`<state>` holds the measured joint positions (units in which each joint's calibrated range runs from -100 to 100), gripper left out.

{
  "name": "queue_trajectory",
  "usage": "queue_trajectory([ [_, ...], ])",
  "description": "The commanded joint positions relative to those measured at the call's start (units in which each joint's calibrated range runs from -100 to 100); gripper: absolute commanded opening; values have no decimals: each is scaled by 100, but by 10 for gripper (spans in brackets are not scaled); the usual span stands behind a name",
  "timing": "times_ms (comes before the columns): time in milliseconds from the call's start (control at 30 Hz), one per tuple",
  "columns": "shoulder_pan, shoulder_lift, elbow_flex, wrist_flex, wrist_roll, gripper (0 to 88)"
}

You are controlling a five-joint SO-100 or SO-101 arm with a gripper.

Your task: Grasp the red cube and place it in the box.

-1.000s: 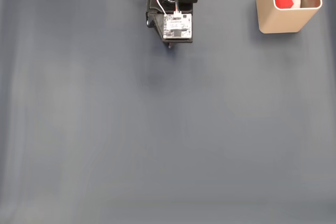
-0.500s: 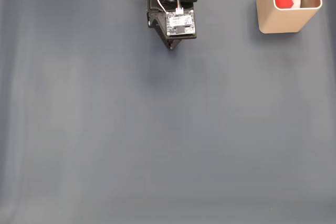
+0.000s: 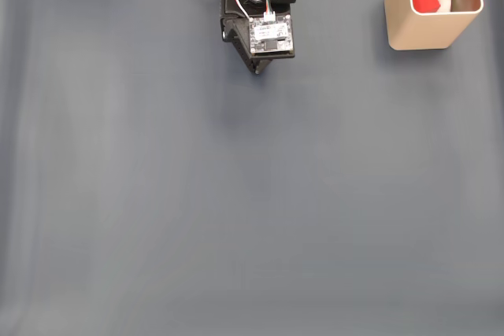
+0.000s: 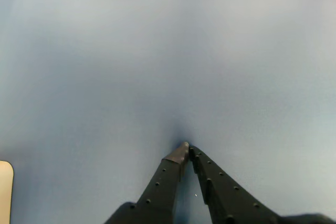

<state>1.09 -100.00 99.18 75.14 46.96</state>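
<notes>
Red cube [image 3: 424,0]: lies inside the box [image 3: 421,31] (task looks done).
Gripper [image 4: 187,149]: closed, empty, well apart from the box.
Change: arm unmoved since half a second ago.

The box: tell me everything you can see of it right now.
The box stands upright at the top right of the fixed view on the dark grey table. It is tall and beige, with rounded corners, thin walls and a pale inner face, open on top. The red cube lies inside beside something white. Nothing else touches the box; the gripper is apart, shut.
</notes>
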Motion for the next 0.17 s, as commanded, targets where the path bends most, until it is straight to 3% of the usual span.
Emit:
queue_trajectory([
  [0, -42, 9, 64, 89, 15, 8],
  [133, -42, 9, 64, 89, 15, 8],
])
